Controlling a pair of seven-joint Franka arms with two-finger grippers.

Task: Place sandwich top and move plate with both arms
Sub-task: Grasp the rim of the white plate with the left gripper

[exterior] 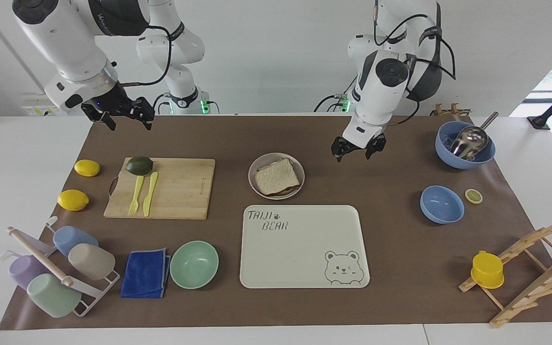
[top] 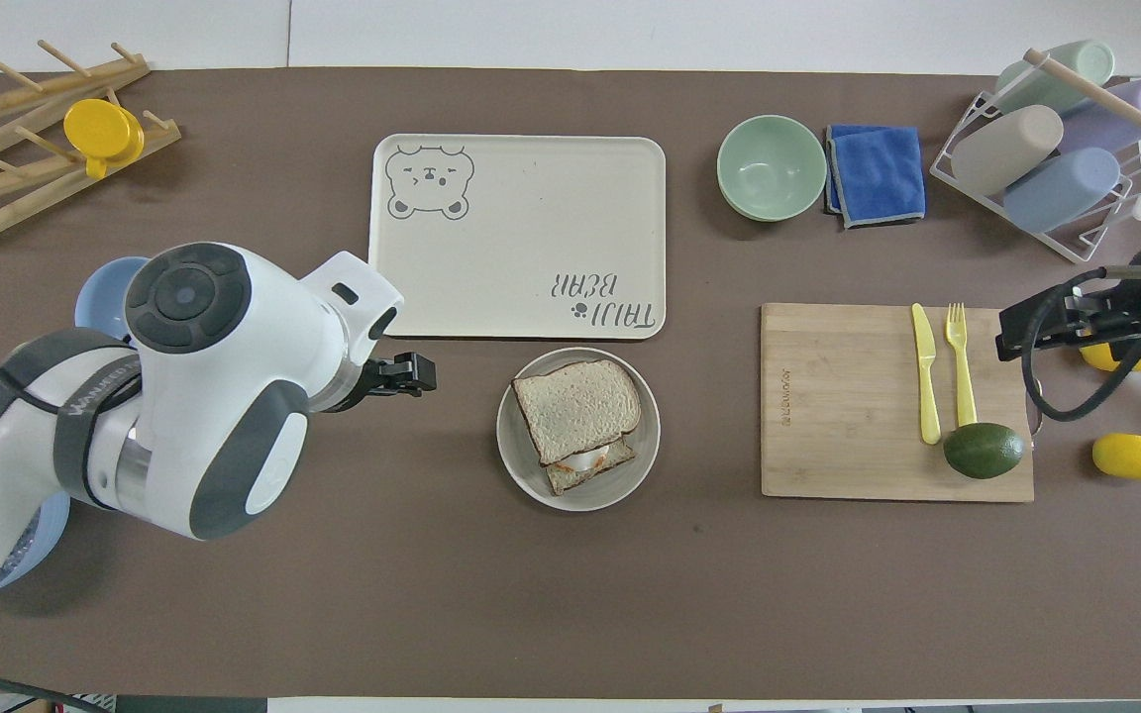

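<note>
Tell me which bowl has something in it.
The larger blue bowl at the left arm's end: a metal scoop sits in it. The smaller blue bowl and mint-green bowl are empty.

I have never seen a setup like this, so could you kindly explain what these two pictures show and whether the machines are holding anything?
These are two white robot arms at a table. One picture faces them from across the table; the other looks down from above their end. The left gripper hangs in the air beside the plate, which carries a sandwich with the sandwich top already on it. The right gripper is raised near the cutting board. Neither holds anything. A bear-printed tray lies next to the plate, farther from the robots.
</note>
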